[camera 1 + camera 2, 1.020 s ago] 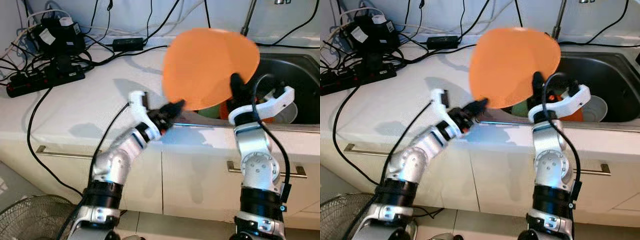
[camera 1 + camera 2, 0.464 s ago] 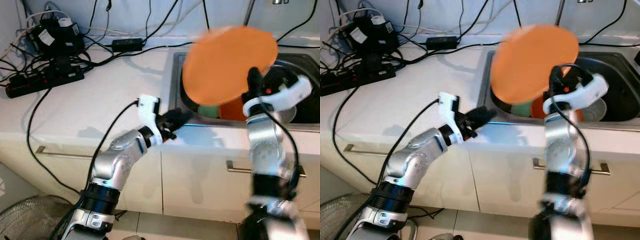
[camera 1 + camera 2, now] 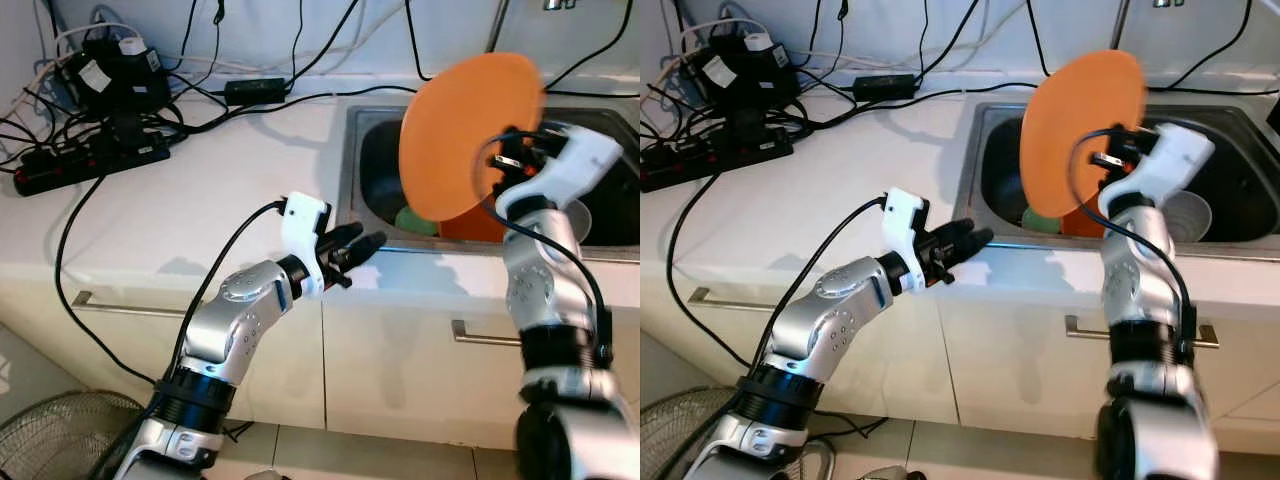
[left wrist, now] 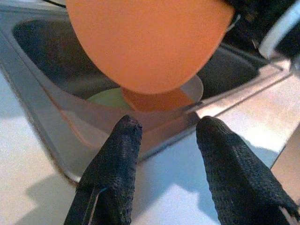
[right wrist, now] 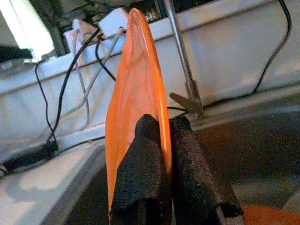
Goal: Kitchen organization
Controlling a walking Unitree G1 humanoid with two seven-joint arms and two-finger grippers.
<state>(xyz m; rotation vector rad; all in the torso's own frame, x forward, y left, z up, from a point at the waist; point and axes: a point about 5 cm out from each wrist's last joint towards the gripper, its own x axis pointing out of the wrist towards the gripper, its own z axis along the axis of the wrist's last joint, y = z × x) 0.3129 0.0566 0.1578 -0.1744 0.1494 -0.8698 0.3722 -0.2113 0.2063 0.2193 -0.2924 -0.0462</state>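
Observation:
An orange plate [image 3: 462, 135] is held on edge above the steel sink [image 3: 352, 160], with my right gripper [image 5: 161, 154] shut on its rim. In the right wrist view the plate [image 5: 136, 103] stands edge-on between the two black fingers. My left gripper [image 3: 358, 246] is open over the sink's front rim, empty, a little left of and below the plate; its fingers [image 4: 117, 159] frame the plate [image 4: 145, 42] in the left wrist view. Inside the sink lie a green item [image 3: 412, 220], an orange dish [image 3: 470, 222] and a pale translucent cup [image 3: 1185, 215].
A white countertop [image 3: 190, 190] stretches left of the sink. A black power strip [image 3: 90, 160], adapters and tangled cables sit at its back left. The tap stem [image 3: 498, 30] rises behind the sink. Cabinet drawers with metal handles [image 3: 110, 303] are below, and a fan [image 3: 60, 435] stands on the floor.
The right gripper has carried the orange plate rightward from over the counter edge to above the sink and turned it nearly edge-on. The left gripper has come away from the plate and opened.

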